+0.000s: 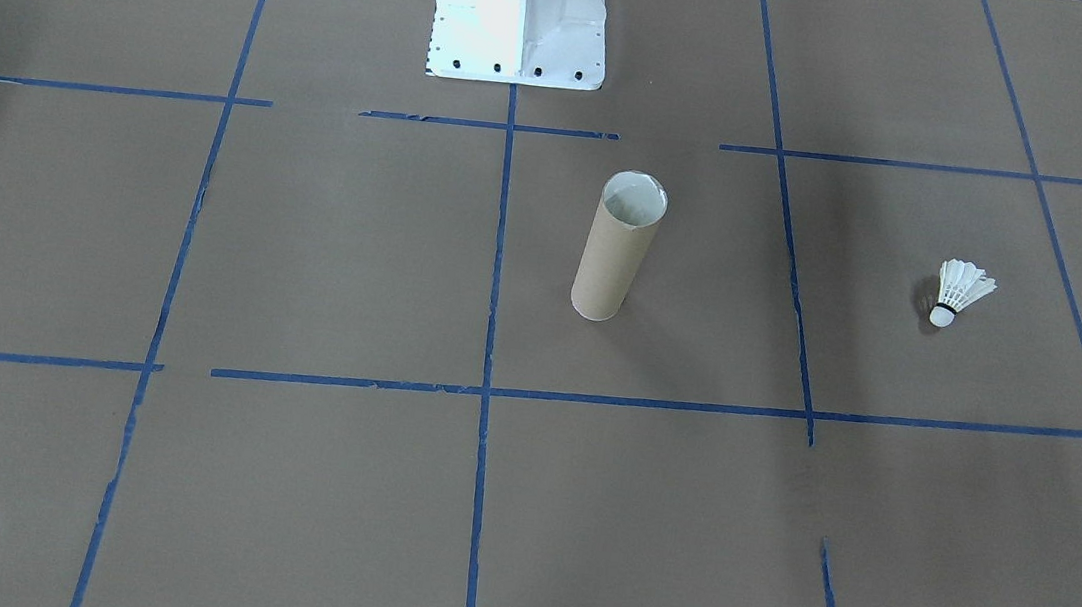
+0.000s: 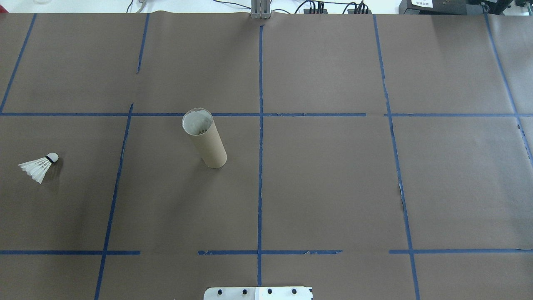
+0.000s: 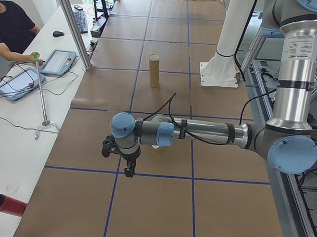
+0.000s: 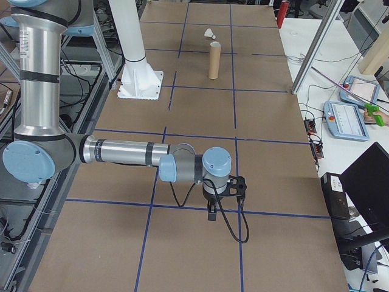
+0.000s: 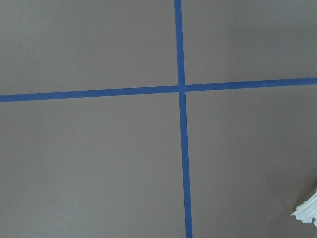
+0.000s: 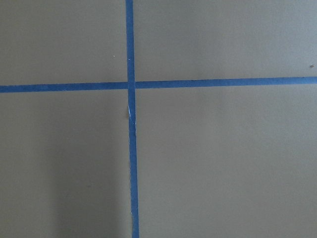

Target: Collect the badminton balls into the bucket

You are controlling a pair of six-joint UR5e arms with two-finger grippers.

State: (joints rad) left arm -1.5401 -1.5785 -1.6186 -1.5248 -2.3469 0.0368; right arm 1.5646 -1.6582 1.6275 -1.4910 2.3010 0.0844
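White feathers and a cork tip make the shuttlecock (image 2: 39, 166) very light, and probably fragile at the skirt. It lies on its side near the desk's (image 2: 325, 187) left edge, well apart from the bucket (image 2: 205, 138), which stands upright near the desk's middle. The firm cork end with its dark band looks the safest place to pinch; squeezing the feathers could crush them. The left gripper (image 3: 120, 160) and right gripper (image 4: 223, 198) appear only in side views, so I cannot tell how their fingers stand.
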